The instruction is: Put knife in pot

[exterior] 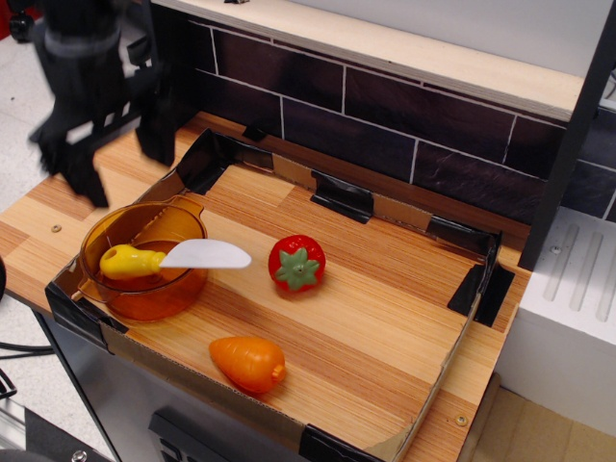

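The translucent orange pot (125,294) stands at the front left corner of the wooden board. The knife (173,257) lies in it: its yellow handle rests inside the pot and its white blade sticks out over the right rim. My gripper (120,159) is open and empty, raised well above and behind the pot at the upper left, blurred by motion. Its two black fingers (154,130) point down and stand wide apart.
A red toy strawberry (296,262) lies right of the knife's blade tip. A solid orange toy carrot (248,362) lies near the front edge. A low cardboard rim (346,197) with black tape rings the board, and a dark tiled wall (385,120) stands behind.
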`<move>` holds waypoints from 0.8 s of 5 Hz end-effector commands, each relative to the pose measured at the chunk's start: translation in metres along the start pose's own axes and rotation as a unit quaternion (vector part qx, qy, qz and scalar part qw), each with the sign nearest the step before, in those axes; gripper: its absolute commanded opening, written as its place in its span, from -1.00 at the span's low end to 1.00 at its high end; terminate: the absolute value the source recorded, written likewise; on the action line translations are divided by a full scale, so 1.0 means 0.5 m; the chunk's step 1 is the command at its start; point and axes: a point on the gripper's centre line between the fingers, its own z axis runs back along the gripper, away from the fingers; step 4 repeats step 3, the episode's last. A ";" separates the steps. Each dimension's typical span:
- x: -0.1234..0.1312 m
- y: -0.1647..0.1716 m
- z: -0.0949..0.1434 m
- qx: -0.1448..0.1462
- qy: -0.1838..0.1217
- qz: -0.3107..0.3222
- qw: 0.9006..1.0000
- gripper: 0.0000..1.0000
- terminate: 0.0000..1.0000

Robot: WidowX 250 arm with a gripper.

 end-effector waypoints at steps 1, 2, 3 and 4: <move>0.027 -0.067 0.142 -0.034 0.020 0.052 0.998 1.00 -1.00; 0.027 -0.067 0.142 -0.034 0.020 0.052 0.998 1.00 -1.00; 0.027 -0.067 0.142 -0.034 0.020 0.052 0.998 1.00 1.00; 0.027 -0.067 0.142 -0.034 0.020 0.052 0.998 1.00 1.00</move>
